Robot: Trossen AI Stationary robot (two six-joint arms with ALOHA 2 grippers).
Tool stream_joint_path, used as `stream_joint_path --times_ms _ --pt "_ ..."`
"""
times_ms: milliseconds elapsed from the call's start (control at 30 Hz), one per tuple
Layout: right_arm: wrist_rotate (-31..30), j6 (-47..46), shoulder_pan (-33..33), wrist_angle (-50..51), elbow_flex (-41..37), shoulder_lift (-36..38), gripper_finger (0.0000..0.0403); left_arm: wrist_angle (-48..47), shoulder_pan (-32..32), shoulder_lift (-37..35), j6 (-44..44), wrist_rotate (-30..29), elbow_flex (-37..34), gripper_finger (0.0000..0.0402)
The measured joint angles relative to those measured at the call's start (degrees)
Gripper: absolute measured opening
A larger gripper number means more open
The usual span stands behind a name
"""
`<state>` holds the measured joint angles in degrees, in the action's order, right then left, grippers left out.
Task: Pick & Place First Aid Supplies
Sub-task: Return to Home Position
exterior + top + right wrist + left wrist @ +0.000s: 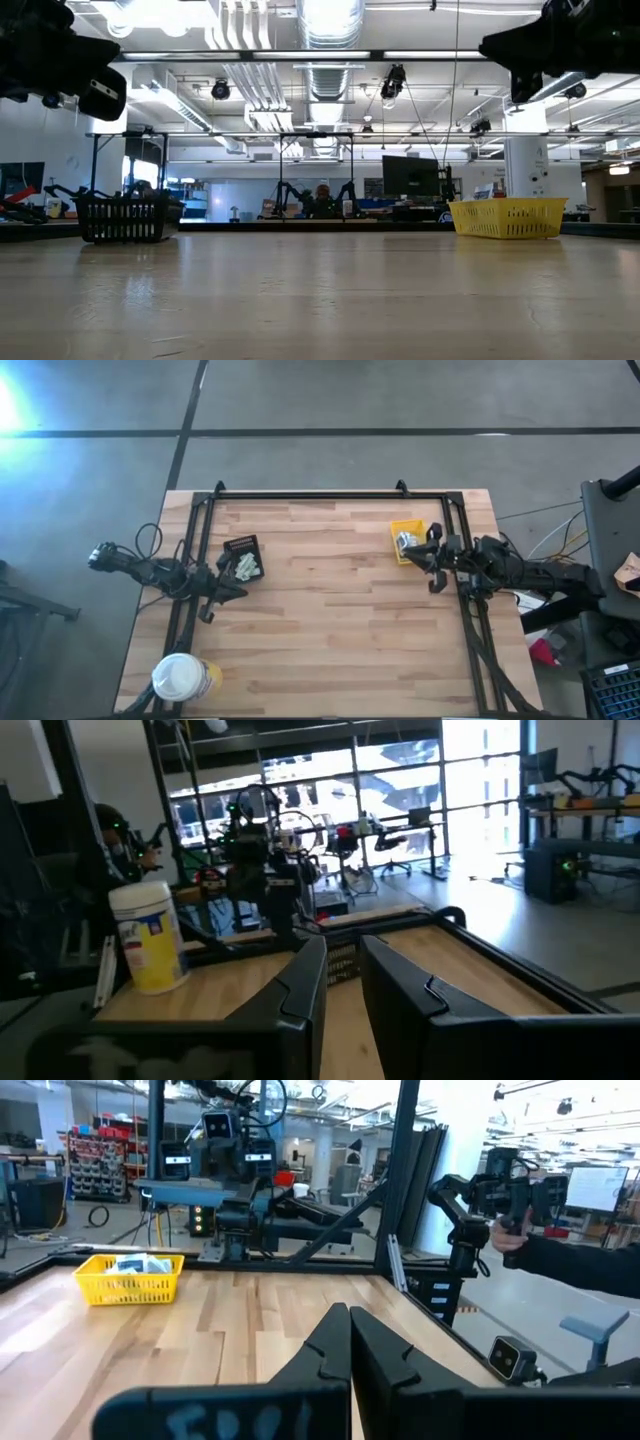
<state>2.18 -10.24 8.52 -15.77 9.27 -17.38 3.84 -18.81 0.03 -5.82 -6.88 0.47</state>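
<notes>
Small white first aid packets lie in a black tray (243, 557) at the table's left and in a yellow bin (408, 538) at the right; the bin with its packets (140, 1264) also shows in the left wrist view. My left gripper (234, 592) is shut and empty, level above the table just near of the black tray; its fingers meet in the wrist view (350, 1348). My right gripper (420, 560) hovers by the yellow bin's near side. A narrow gap shows between its fingers (343, 972), with nothing in it.
A round yellow tub with a white lid (180, 678) stands at the near left corner. A black frame (330, 494) runs along the table's far edge and both sides. Bare wood lies between the tray and the bin. A person (120, 845) stands beyond the table.
</notes>
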Motion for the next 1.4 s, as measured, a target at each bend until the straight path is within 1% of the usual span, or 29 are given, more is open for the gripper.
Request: stream_joint_path --times_ms 267,467,567,867,1000,1167,1400 --pt "0.0 -0.1 1.5 1.5 -3.9 9.0 0.0063 -1.3 0.0 0.0 1.5 0.0 0.0 0.0" --pt "-0.2 -0.2 1.5 8.0 -4.1 14.9 0.0063 -2.1 0.0 0.0 1.8 0.3 -0.1 0.0" --pt "-0.2 -0.5 1.5 9.5 -5.2 17.4 0.0063 -2.3 0.0 0.0 3.8 0.3 -0.1 0.0" --pt "-0.1 -2.4 1.4 7.6 -8.7 17.4 0.0063 -2.8 0.1 0.3 7.3 0.4 -0.1 0.0" --pt "1.3 -2.4 1.4 9.8 -8.8 17.4 0.0063 -2.8 0.1 0.8 7.7 0.4 -0.1 0.0" --pt "1.3 -1.3 1.4 14.8 -8.8 17.3 0.0063 -2.6 0.0 0.9 6.6 0.4 -0.1 0.0" --pt "0.8 -2.5 1.4 14.9 -8.8 16.8 0.0063 -2.3 0.0 0.9 5.9 0.4 -0.1 0.0"
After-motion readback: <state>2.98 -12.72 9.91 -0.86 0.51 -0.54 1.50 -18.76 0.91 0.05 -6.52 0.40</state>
